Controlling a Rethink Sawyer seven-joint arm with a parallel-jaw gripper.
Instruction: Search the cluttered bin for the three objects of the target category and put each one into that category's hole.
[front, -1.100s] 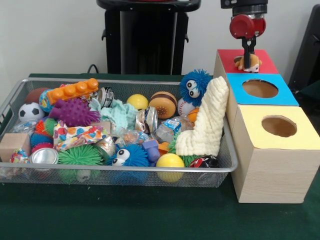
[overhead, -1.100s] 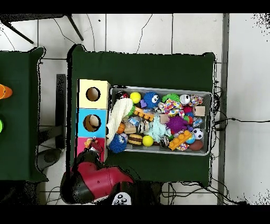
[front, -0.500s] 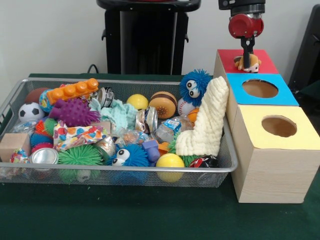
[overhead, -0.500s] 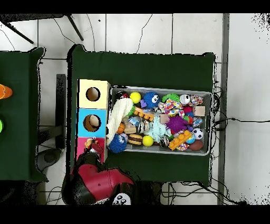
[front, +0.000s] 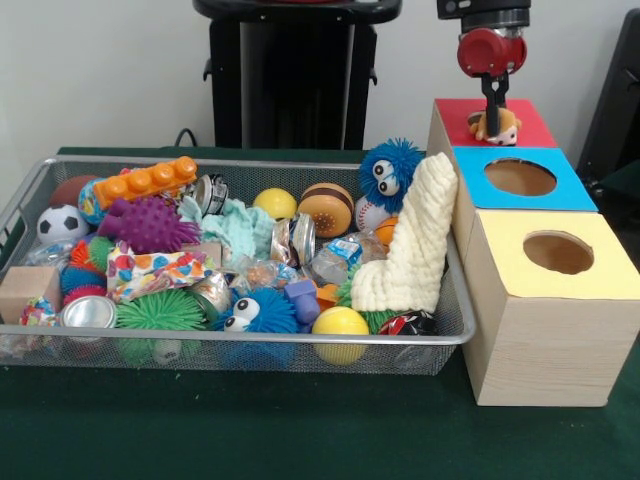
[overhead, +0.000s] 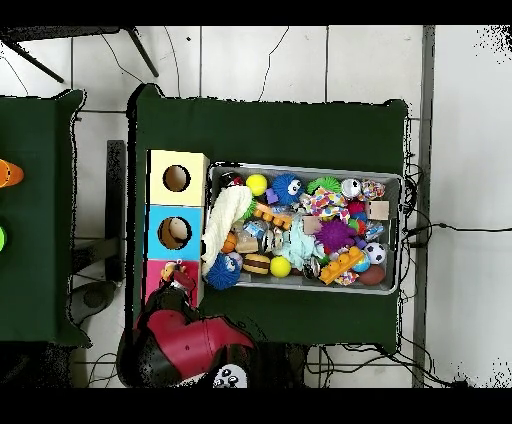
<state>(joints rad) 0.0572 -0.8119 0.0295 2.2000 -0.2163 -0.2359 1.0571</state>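
My tool (front: 494, 103) hangs over the red box top (front: 530, 122), tips down around a small orange toy (front: 497, 127) lying there; I cannot tell whether they grip it. The cluttered bin (front: 300, 336) sits beside.

Your front view sits low and close, facing the bin (front: 240, 345) and boxes (front: 545, 300) across the tabletop (front: 300, 430). Your overhead view looks straight down from high up; both share bin and boxes.
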